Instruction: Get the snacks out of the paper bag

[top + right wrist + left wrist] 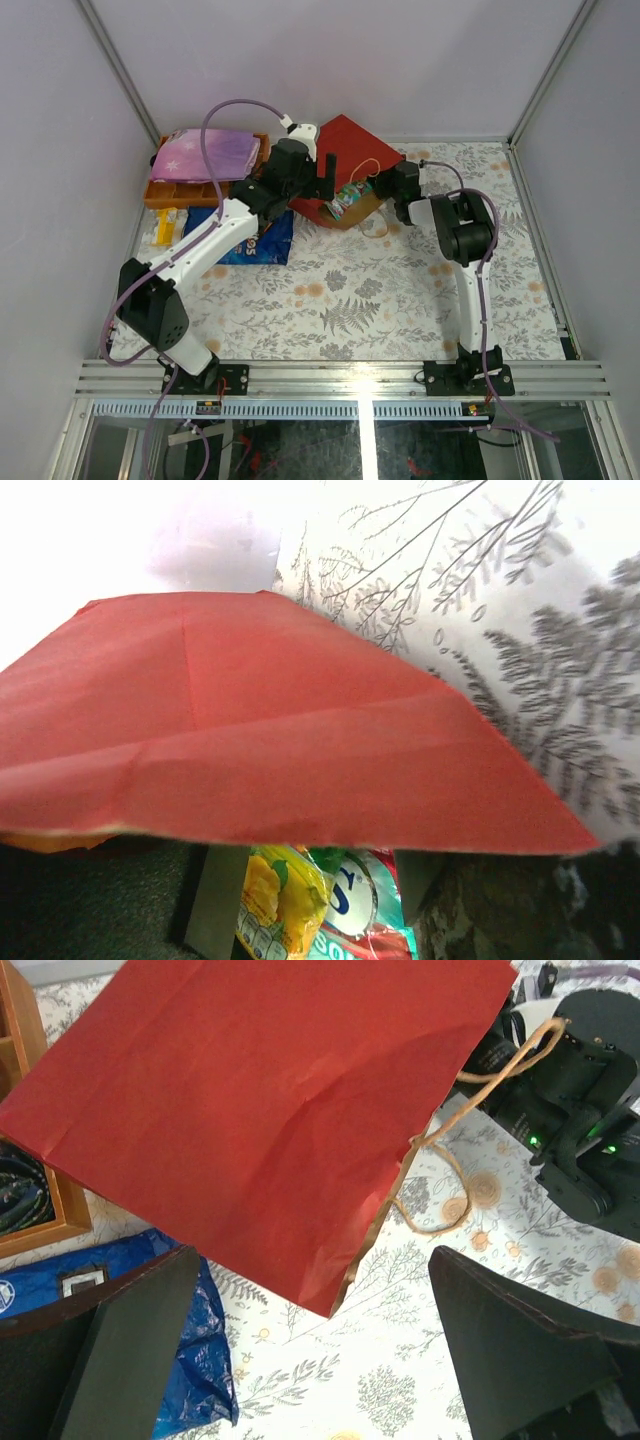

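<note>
At far left, an orange tray (pixel 165 190) carries a starry pouch (pixel 205 153). Just in front of it the blue Doritos bag (pixel 245 240) lies flat on the counter (pixel 350 300), outside the paper bag (pixel 345 145). The left end effector (pixel 312 1270) hangs over the red bag's edge, fingers wide apart and empty. The bag lies on its side – brown mouth towards the right arm, cord handle (pixel 440 1190) trailing. In that mouth sits a green-and-yellow packet (pixel 350 197) – the right end effector (pixel 318 880) is closing on it.
</note>
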You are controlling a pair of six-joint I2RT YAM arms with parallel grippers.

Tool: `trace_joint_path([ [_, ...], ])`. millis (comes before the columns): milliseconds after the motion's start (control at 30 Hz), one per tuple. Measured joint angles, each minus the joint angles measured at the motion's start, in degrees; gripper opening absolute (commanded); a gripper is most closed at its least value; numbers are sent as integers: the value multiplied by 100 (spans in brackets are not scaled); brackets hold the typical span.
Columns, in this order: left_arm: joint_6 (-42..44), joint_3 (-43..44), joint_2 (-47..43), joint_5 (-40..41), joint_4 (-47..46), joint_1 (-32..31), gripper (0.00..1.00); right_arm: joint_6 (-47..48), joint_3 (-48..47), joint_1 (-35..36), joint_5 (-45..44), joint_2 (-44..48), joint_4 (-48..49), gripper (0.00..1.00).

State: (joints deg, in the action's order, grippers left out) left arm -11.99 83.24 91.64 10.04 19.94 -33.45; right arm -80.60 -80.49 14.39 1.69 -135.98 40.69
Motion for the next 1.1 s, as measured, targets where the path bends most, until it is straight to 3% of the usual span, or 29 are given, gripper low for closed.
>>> trace_joint_path([
  [67, 24, -90, 0, -2, 2, 0, 100, -74, -133, 103, -111, -164, 133, 47],
  [167, 37, -199, -2, 0, 0, 0, 100, -179, -203, 289, -284, -391, 490, 20],
  [233, 37, -278, -24, 2, -7, 0, 100, -297, -131, 389, -398, -487, 857, 12],
  [400, 31, -463, -188, 2, -4, 0, 100, -304, 892, 501, -645, -9, 1436, 12],
  [733, -122, -702, -726, -15, 39, 0, 100, 304, 4277, 555, -372, 3156, 1296, 11],
  [900, -249, -811, -1106, 42, 105, 0, 100, 1316, 5237, 48, 531, 5110, -90, 12],
  [1100, -448, -1001, -1604, 50, 369, 0, 100, 3585, 4535, -787, 831, 6419, -3344, 12],
])
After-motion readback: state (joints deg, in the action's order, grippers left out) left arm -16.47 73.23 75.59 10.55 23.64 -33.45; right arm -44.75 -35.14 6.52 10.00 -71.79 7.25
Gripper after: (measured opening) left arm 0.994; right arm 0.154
